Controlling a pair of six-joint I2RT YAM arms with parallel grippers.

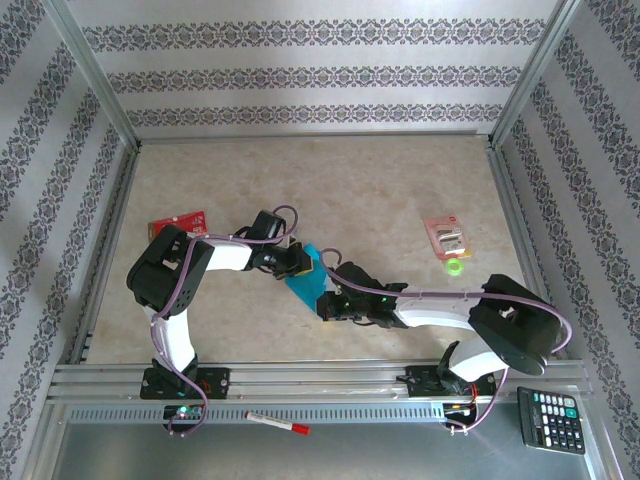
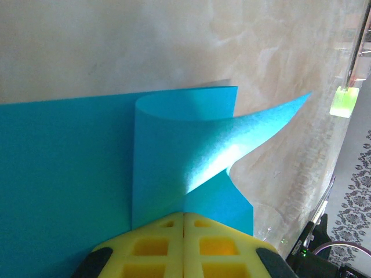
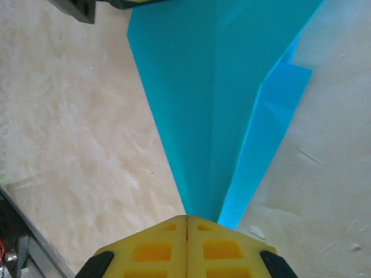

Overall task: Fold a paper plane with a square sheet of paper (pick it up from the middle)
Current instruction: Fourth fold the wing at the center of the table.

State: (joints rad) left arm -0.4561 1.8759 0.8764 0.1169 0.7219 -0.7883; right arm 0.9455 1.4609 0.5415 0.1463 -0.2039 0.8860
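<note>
Mid-table, the teal-blue sheet of paper (image 1: 304, 285) is creased into a narrow wedge, one flap curling up. The left gripper (image 2: 184, 215) and right gripper (image 3: 186, 219) each pinch it, fingers closed, from opposite ends.

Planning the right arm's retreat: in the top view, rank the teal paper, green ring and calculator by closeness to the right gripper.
1. teal paper, pinched in the right gripper, mid-table.
2. green ring, out to the right on the table.
3. calculator, near right corner, beyond the rail.
</note>
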